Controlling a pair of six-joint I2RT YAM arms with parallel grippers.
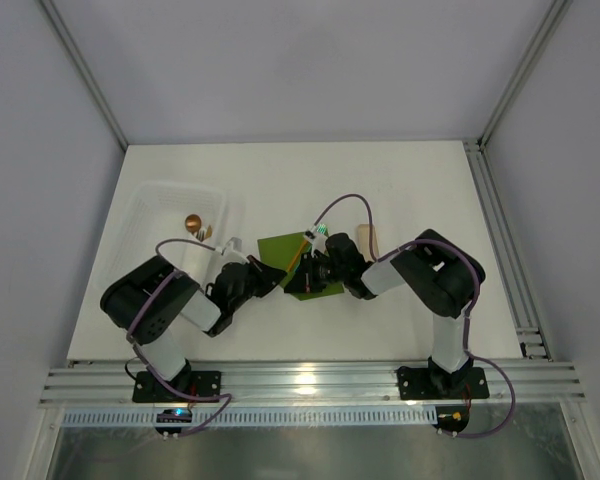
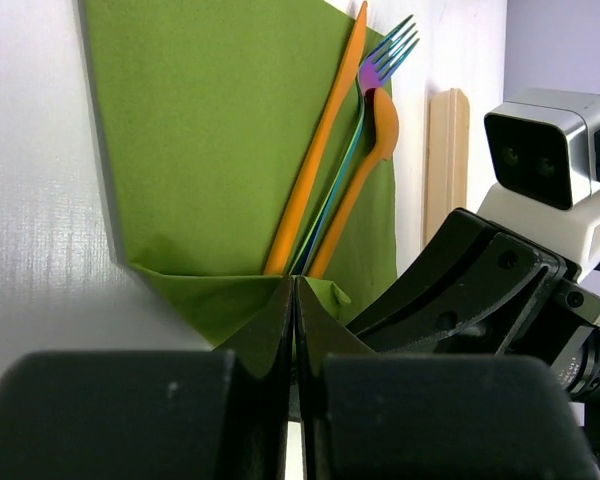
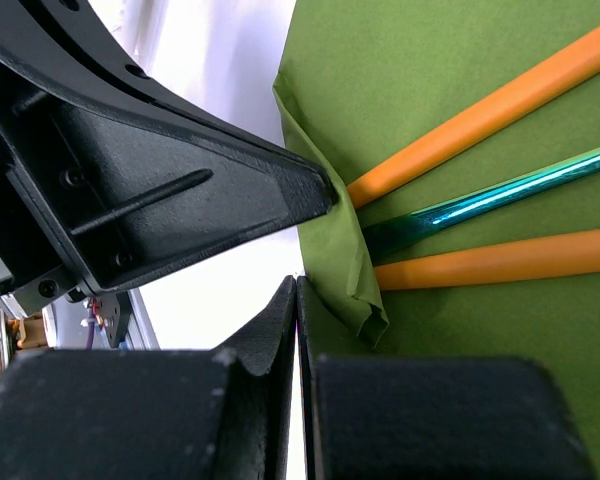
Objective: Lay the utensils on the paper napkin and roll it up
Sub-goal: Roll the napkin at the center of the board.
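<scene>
Utensils [image 2: 308,170] lie on the napkin [image 2: 210,130], placement looks done. Its near edge is folded over the handles, so rolling looks barely begun. Left gripper [image 2: 295,300] and right gripper [image 3: 296,295], jaws together, sit at that fold; can't tell if paper's pinched.

on my white table [image 1: 410,190] a clear plastic tray [image 1: 145,205] sits far left, a small copper piece [image 1: 192,222] inside; a flat wooden stick [image 2: 447,160] lies right of centre.
</scene>
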